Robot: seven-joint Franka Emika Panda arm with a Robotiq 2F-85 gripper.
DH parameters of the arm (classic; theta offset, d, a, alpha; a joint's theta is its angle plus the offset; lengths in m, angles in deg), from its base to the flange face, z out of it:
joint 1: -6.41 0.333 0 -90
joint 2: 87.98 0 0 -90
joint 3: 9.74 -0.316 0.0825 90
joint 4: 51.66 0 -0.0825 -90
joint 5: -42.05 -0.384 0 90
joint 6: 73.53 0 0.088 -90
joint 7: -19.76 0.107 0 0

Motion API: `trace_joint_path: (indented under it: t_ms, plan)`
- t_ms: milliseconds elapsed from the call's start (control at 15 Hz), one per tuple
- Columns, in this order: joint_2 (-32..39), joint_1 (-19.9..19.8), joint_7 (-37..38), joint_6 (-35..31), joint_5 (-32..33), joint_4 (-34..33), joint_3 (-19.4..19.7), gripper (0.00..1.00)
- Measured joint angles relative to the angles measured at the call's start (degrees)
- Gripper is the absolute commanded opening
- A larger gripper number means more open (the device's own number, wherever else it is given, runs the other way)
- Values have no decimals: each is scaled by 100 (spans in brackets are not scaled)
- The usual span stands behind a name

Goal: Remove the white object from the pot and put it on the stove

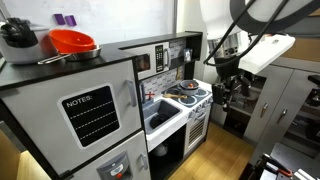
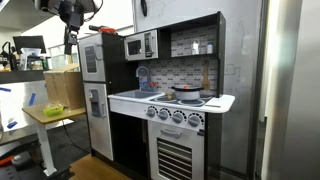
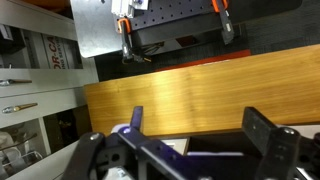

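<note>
Two dark fingers (image 3: 137, 118) fill the bottom of the wrist view. The gripper (image 3: 193, 114) is spread wide, with nothing between its jaws. Past them lies one smooth wooden board (image 3: 190, 85) with straight grain. Behind it, two orange-handled clamps (image 3: 127, 35) stand against a dark perforated panel. In an exterior view the white arm (image 1: 255, 35) hangs beyond the end of the toy kitchen, well apart from the cooktop. One small round shiny metal pot (image 2: 187, 93) sits on the stove (image 2: 205, 101), over a burner. What it contains is too small to make out. The stove is white, with at least two round dark burners visible from above. A row of four round knobs (image 2: 176, 116) runs along its front. One slatted oven door (image 2: 175, 155) sits below the knobs. Beside the stove is one sink (image 1: 160, 112), and above the counter one microwave (image 2: 140, 45). One grey fridge (image 1: 70, 120) carries a black chalkboard panel marked NOTES. On top of the fridge are three vessels: one red-orange bowl (image 1: 72, 42), one metal pan under it and one light grey pot (image 1: 18, 40) with a black object on top.
</note>
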Motion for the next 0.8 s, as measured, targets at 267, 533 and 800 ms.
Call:
trace_joint_path:
  t_ms: [267, 533, 800]
  plan:
    - [0, 0, 0, 0, 0, 0, 0, 100]
    - [0, 0, 0, 0, 0, 0, 0, 100]
    - [-15, 1, -14, -4, 20, 44, 65, 100]
